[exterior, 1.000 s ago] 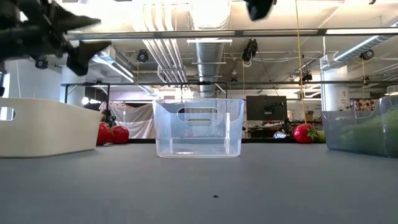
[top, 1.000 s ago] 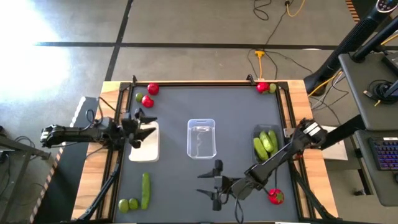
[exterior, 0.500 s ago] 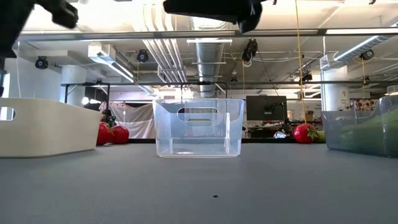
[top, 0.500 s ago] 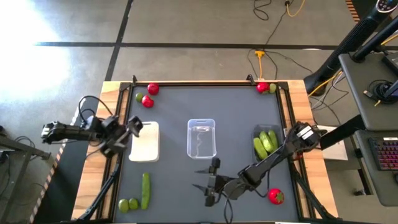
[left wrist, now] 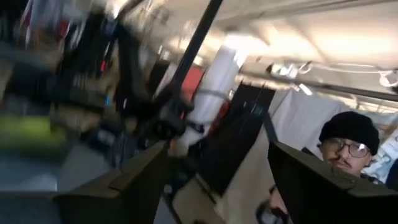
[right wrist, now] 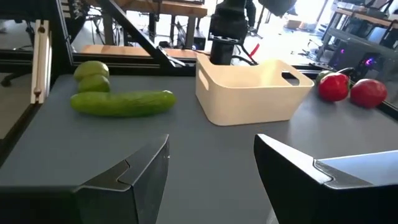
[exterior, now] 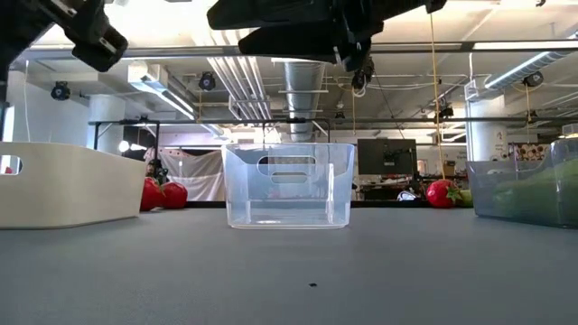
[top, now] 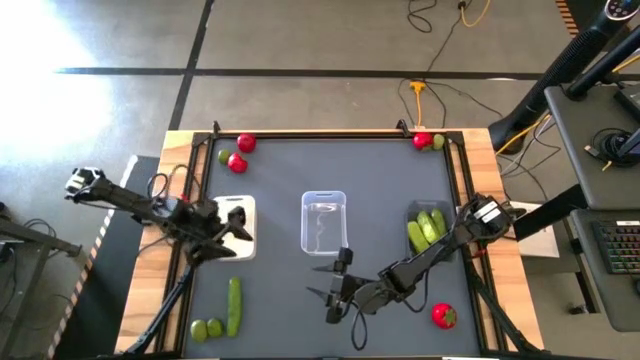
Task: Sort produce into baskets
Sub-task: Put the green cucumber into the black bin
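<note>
My left gripper (top: pixel 232 222) is open and empty, above the near end of the white basket (top: pixel 240 240). My right gripper (top: pixel 333 290) is open and empty, above the bare table just near of the clear basket (top: pixel 324 222), fingers pointing toward the table's left. A cucumber (top: pixel 234 305) and two limes (top: pixel 206 328) lie at the near left, and they also show in the right wrist view (right wrist: pixel 122 102). The dark grey basket (top: pixel 428 232) holds green pieces. A red fruit (top: pixel 443 316) lies near the right arm.
Two red fruits (top: pixel 241 152) and a lime (top: pixel 223 156) lie at the far left corner. A red fruit (top: pixel 422 141) and a lime (top: pixel 438 142) lie at the far right corner. A person shows in the left wrist view (left wrist: pixel 348 143), beyond the table.
My left gripper has drawn back from over the white basket toward the table's left edge, turned, and come over the basket's near end. My right gripper has gone a little toward the table's left edge, staying open.
</note>
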`<act>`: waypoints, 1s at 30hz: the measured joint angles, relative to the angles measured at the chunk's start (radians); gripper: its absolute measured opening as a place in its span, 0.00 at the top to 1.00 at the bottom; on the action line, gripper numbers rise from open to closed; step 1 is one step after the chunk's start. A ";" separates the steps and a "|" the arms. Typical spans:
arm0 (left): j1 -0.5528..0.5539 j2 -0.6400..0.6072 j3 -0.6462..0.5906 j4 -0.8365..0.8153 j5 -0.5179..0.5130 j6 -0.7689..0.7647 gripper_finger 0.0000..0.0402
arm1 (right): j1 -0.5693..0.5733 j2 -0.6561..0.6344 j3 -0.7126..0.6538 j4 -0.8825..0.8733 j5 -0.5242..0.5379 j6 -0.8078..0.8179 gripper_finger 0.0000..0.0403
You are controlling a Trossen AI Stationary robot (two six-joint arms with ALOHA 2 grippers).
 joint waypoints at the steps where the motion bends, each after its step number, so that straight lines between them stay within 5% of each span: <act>1: 0.000 0.017 0.027 -0.057 -0.001 -0.037 0.35 | 0.000 0.000 0.000 -0.002 0.000 0.000 0.44; 12: -0.012 0.210 0.476 -1.039 -0.018 -0.452 0.35 | -0.005 0.000 -0.001 -0.052 0.000 0.011 0.44; 21: -0.154 0.398 0.700 -1.244 0.027 -0.865 0.35 | -0.005 0.000 -0.001 -0.155 -0.001 0.094 0.44; 30: -0.290 0.624 0.840 -1.530 0.027 -1.086 0.35 | -0.003 0.000 -0.001 -0.181 -0.018 0.095 0.44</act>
